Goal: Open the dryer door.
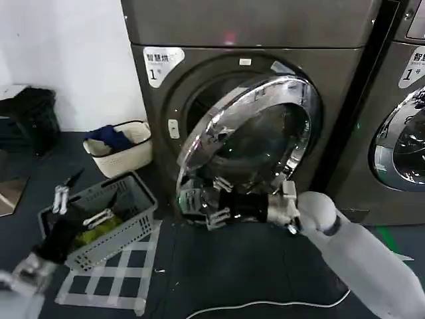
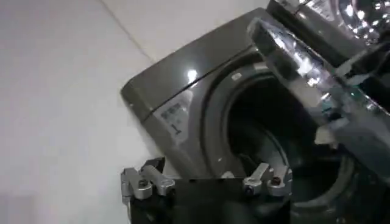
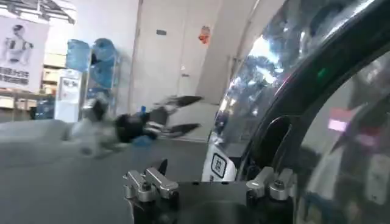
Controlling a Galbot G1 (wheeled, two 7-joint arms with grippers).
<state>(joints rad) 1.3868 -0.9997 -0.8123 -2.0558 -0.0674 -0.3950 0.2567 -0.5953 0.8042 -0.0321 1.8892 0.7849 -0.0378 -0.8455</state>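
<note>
- A dark floor (image 1: 219,266) runs along a row of bronze-grey machines against a white wall (image 1: 66,53).
- The dryer door (image 1: 255,136) stands partly swung out from the dryer (image 1: 252,26), hinged on its right, its free edge down and to the left.
- The right gripper (image 1: 199,203) sits at that lower-left rim, fingers spread, gripping nothing I can make out; the door lies above and right of it.
- The left gripper (image 1: 66,193) hangs well apart over a grey basket (image 1: 126,226), fingers open and empty.
- The left wrist view shows the drum opening (image 2: 268,146) behind the door; the right wrist view shows the chrome ring close up.
</note>
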